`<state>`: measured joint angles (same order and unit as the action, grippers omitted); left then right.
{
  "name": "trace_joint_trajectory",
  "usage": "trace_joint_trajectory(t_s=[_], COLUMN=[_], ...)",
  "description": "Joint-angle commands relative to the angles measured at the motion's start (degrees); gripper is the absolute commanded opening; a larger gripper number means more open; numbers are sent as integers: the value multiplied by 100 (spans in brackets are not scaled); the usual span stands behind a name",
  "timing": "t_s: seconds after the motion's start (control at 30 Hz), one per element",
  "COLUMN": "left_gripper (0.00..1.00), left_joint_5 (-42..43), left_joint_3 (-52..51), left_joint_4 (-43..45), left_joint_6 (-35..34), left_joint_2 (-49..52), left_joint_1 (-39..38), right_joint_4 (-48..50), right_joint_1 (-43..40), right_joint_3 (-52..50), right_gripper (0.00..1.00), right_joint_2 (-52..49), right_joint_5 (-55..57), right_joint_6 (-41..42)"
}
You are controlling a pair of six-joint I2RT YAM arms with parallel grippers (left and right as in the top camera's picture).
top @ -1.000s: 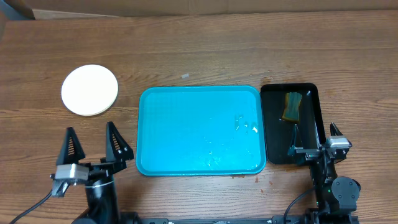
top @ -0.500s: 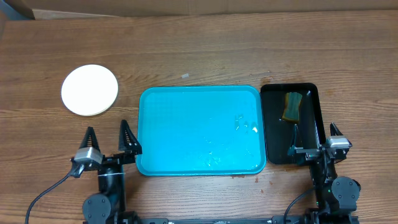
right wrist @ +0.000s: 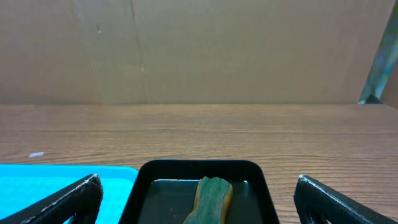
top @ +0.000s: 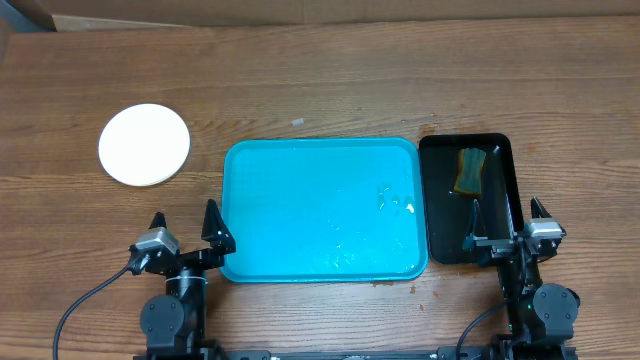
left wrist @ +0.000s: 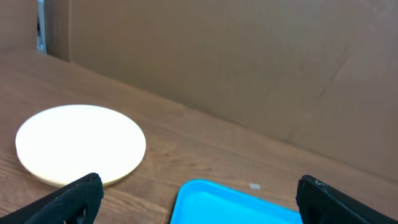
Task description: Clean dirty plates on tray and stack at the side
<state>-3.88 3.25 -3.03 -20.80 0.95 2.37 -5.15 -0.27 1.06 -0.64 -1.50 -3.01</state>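
The turquoise tray (top: 320,208) lies in the middle of the table and holds no plates, only some wet glints. A stack of plates (top: 144,144) with a white one on top sits on the table at the far left; it also shows in the left wrist view (left wrist: 81,143). My left gripper (top: 185,228) is open and empty at the tray's front left corner (left wrist: 205,199). My right gripper (top: 505,222) is open and empty over the near end of the black tray (top: 470,200).
The narrow black tray (right wrist: 199,186) right of the turquoise tray holds a green and yellow sponge (top: 470,170), also seen in the right wrist view (right wrist: 210,198). A cardboard wall (right wrist: 199,50) stands behind the table. A small white scrap (top: 297,121) lies beyond the tray.
My left arm has come down and shifted slightly right, towards the tray's front left corner. The right arm has not moved.
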Motion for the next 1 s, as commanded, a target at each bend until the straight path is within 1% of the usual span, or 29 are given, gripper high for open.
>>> trace_joint_trajectory(t_s=[0.0, 0.2, 0.27, 0.3, 0.43, 0.57, 0.97], left_gripper=[100, 100, 100, 100, 100, 100, 100], left_joint_5=[166, 293, 297, 332, 494, 490, 479], left_joint_3=[-199, -297, -297, -297, -297, -297, -297], left_joint_4=[15, -116, -125, -127, -133, -136, -136], left_joint_6=[127, 136, 254, 398, 1360, 1805, 1805], left_joint_2=[-76, -76, -76, -76, -76, -76, -74], left_joint_1=[35, 28, 28, 28, 26, 28, 24], right_joint_4=[35, 35, 35, 35, 35, 35, 35], right_joint_1=[31, 31, 31, 31, 31, 31, 31], right_joint_3=[-61, -61, -61, -61, -61, -61, -61], right_gripper=[100, 100, 100, 100, 100, 100, 100], right_joint_2=[48, 48, 48, 48, 48, 48, 48], right_joint_5=[-9, -9, -9, -9, -9, -9, -9], right_joint_6=[-4, -4, -4, -4, -4, -4, -4])
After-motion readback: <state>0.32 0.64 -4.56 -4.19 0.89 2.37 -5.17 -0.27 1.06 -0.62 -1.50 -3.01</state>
